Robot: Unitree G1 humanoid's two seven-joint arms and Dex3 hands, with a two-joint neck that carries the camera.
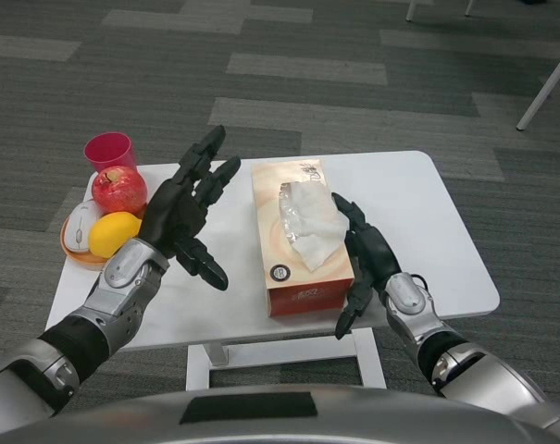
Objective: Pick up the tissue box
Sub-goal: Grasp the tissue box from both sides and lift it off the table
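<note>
Fingers (210,162) spread wide and holding nothing, the left hand (182,208) and right hand (365,254) flank the tissue box (298,236) lying mid-worktop (418,203), near an apple (119,190), lemon (114,233) and pink cup (110,151).

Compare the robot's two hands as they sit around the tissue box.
The left hand is raised over the table, apart from the tissue box, fingers spread and pointing away from the robot. The right hand sits lower, close against the box's right side near its front corner; whether it touches is unclear. The left hand looks larger in the picture than the right. Both are black, on silver forearms, and hold nothing.
</note>
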